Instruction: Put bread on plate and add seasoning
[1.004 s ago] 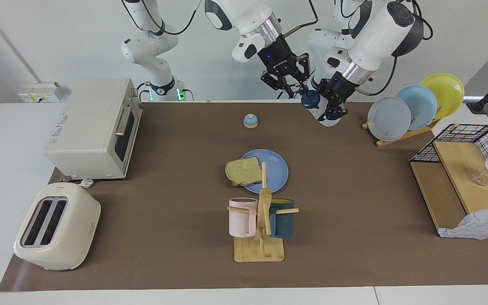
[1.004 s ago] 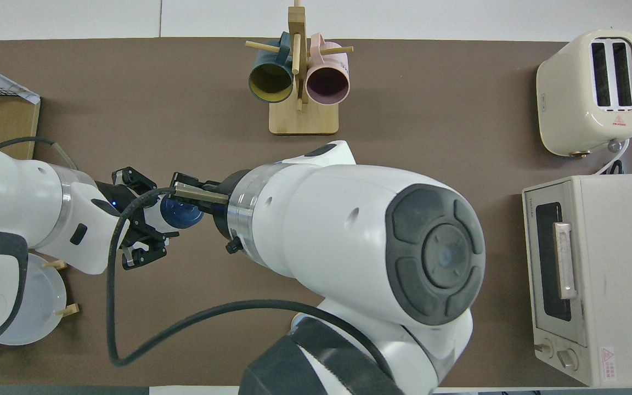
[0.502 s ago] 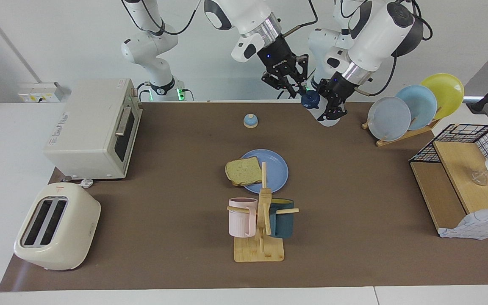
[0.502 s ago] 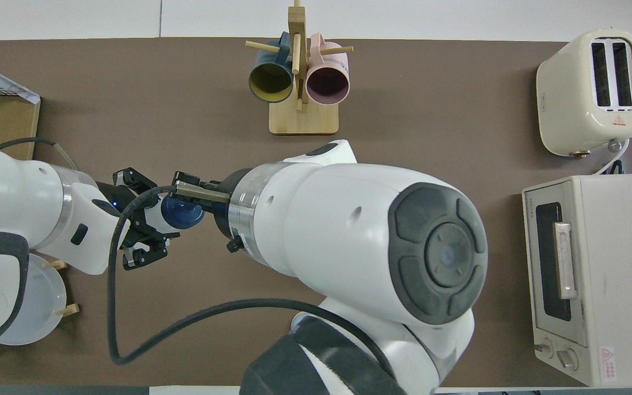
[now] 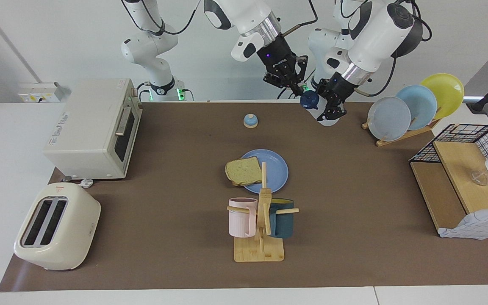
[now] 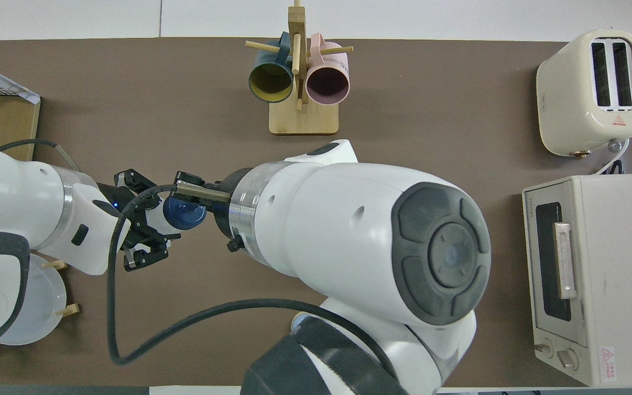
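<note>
I count one bread slice (image 5: pixel 243 170) half on one plate (image 5: pixel 274 169); my left gripper (image 5: pixel 333 111) pinches one bottle (image 5: pixel 317 106), right gripper (image 5: pixel 290 84) shut beside its cap.

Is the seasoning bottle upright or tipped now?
Tipped. The seasoning bottle leans in the left pincer, its dark cap pointing sideways toward the right pincer.
</note>
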You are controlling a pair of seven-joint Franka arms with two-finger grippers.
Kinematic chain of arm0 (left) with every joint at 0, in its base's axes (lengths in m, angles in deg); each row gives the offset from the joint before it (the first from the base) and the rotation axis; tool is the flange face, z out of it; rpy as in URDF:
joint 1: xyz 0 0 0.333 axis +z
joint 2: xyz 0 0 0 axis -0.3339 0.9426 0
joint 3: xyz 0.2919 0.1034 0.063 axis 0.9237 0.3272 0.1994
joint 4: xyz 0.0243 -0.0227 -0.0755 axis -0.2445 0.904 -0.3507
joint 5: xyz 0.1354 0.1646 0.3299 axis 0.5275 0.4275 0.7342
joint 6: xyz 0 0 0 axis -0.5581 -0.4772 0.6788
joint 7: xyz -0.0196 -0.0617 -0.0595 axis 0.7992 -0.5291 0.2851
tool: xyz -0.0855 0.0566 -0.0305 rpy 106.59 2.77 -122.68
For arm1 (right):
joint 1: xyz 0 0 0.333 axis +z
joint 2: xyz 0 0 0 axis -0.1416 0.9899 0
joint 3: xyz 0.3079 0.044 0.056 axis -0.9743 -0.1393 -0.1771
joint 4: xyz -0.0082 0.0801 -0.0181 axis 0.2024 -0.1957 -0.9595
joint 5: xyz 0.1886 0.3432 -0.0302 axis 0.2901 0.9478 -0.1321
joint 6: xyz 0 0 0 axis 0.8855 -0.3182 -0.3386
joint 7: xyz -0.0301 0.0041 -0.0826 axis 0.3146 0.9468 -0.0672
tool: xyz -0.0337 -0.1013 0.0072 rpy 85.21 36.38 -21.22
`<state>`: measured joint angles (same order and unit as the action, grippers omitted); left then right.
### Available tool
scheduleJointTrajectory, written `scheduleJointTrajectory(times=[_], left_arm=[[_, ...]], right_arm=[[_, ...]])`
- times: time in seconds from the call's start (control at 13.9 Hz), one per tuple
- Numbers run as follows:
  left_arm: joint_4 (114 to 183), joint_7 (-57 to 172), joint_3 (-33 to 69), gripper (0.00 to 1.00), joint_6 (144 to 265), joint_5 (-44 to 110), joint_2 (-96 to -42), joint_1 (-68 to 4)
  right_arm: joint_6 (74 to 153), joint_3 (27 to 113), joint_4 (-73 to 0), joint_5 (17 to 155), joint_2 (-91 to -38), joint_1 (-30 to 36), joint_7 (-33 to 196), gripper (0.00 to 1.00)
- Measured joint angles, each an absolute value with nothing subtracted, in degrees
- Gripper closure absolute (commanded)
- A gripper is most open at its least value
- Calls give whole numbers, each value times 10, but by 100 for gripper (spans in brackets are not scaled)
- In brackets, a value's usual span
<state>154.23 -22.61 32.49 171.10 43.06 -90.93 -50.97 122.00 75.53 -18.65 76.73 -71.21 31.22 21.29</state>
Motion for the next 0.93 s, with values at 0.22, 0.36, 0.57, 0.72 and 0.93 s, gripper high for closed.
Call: scheduleJointTrajectory(times=[0.22, 0.36, 0.57, 0.72, 0.93], left_arm=[[1542, -226, 325, 100, 1711, 430, -911, -510], [1542, -226, 326, 100, 1711, 430, -913, -510], [1542, -226, 324, 100, 1711, 429, -914, -510], [1542, -226, 324, 100, 1711, 427, -915, -511], [1542, -226, 324, 100, 1711, 426, -915, -514]], right_arm=[[1220, 757, -187, 786, -712, 310, 174, 100], [1220, 759, -187, 816, -712, 303, 161, 100], [1221, 761, -188, 876, -711, 281, 147, 100], [1221, 761, -192, 902, -710, 266, 146, 100], [1251, 760, -218, 903, -713, 264, 182, 56]])
